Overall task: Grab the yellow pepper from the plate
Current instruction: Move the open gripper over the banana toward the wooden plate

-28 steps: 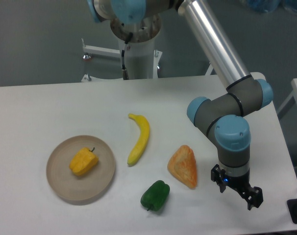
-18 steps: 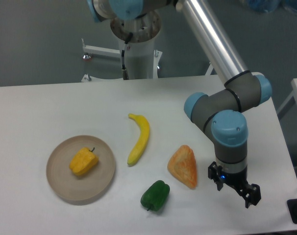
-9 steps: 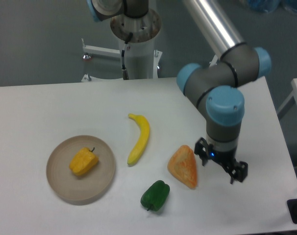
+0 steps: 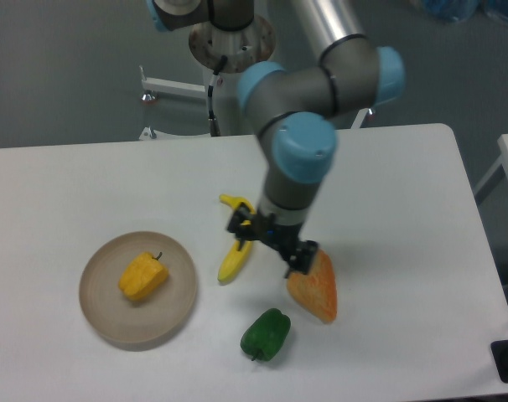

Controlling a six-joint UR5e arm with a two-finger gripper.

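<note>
The yellow pepper lies on the tan plate at the left of the white table, its dark stem pointing up and right. My gripper hangs open above the table, between the banana and the orange wedge, well to the right of the plate. Nothing is held between its fingers. Its left finger overlaps the banana's upper half in this view.
A yellow banana lies right of the plate. An orange wedge sits just right of the gripper, and a green pepper is in front of it. The arm's base column stands behind the table's far edge.
The arm has swung left from the table's front right corner, carrying the open gripper past the orange wedge to above the banana. The objects on the table have stayed in place.
</note>
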